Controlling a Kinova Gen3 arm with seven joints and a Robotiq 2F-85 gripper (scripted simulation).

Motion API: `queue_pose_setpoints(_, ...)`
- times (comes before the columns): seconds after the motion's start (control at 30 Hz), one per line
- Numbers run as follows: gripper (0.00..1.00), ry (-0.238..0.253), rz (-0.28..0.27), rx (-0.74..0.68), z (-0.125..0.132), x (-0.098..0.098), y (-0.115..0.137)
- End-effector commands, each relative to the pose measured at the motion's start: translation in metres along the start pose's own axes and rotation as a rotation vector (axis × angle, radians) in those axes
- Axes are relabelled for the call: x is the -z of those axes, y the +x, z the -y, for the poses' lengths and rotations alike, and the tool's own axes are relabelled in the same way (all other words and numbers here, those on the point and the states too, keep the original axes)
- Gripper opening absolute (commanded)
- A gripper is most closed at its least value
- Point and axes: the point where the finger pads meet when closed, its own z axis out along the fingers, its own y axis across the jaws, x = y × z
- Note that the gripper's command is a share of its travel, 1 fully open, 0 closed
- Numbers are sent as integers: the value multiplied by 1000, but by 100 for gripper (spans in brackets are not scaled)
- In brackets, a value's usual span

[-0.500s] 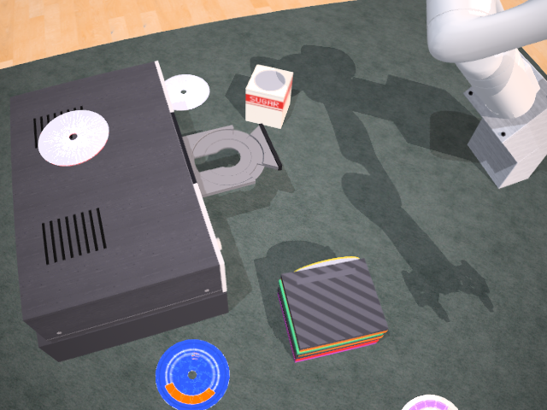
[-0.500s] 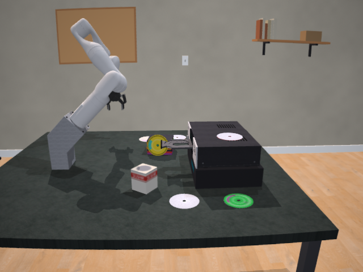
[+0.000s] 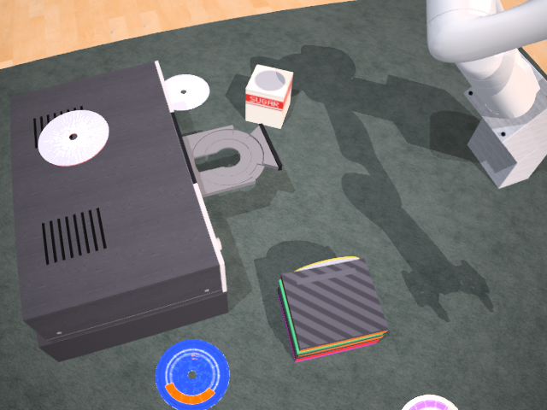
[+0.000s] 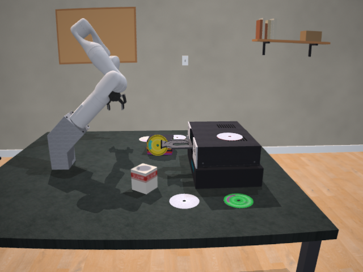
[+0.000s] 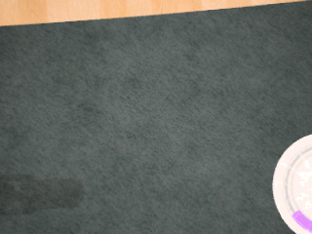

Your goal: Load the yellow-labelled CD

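Beside the stack of cases [image 3: 338, 304] [image 4: 169, 152], on the side toward the sugar box, the yellow CD [image 3: 329, 263] [image 4: 157, 151] stands on edge, its yellow face turned toward the exterior view. From the top only a thin strip of it shows past the uppermost case, which is dark with slanting stripes. The CD is outside the tray [image 3: 254, 154] [image 4: 186, 142], which is slid out from the front of the player [image 3: 132, 185] [image 4: 222, 152] with its round recess bare.

The player sits upright on a dark base [image 3: 132, 330] [image 4: 228, 177], and a white disc [image 3: 90, 143] [image 4: 237, 136] lies on its top, near one set of slots. Near the front of the player lies another white disc [image 3: 194, 96] [image 4: 190, 202], and the sugar box [image 3: 267, 106] [image 4: 144, 179] stands between that disc and the robot arm [image 3: 485, 26] [image 4: 99, 58]. A green disc [image 4: 246, 202] lies alongside the player, while a blue disc [image 3: 191, 353] with an orange band is near its opposite side. Farther from the player, a pale disc [image 3: 431, 399] [image 5: 294, 180] with a purple band is partly cut off in the top and wrist views.

Above the table [image 4: 117, 222], well apart from the CD, the gripper [image 4: 115, 107] points down, its fingers spread wide with nothing between them.
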Motion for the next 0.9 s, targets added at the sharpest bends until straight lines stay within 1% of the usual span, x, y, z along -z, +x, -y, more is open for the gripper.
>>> queue_pose_setpoints(0.0,100,1,-2,0,0,1,0)
queue_pose_setpoints(0.1,100,1,-2,-2,-1,1,1)
queue_pose_setpoints(0.17,100,1,-5,-15,-5,2,1)
queue_pose_setpoints(0.27,100,2,-16,-72,-26,7,2)
queue_pose_setpoints(0.33,100,4,-28,-140,-51,12,1)
queue_pose_setpoints(0.4,100,6,-42,-234,-84,18,-2)
queue_pose_setpoints(0.43,100,8,-49,-290,-103,21,-6)
queue_pose_setpoints(0.53,100,12,-66,-487,-139,24,-19)
queue_pose_setpoints(0.6,100,12,-66,-487,-139,24,-19)
queue_pose_setpoints(0.63,100,13,-70,-562,-174,27,-33)
queue_pose_setpoints(0.67,100,15,-73,-639,-182,26,-39)
queue_pose_setpoints(0.7,100,15,-73,-639,-190,27,-43)
queue_pose_setpoints(0.73,100,16,-73,-718,-197,26,-50)
queue_pose_setpoints(0.8,100,16,-73,-718,-219,28,-61)
queue_pose_setpoints(0.83,100,17,-72,-798,-229,27,-71)
queue_pose_setpoints(0.87,100,17,-72,-798,-240,28,-78)
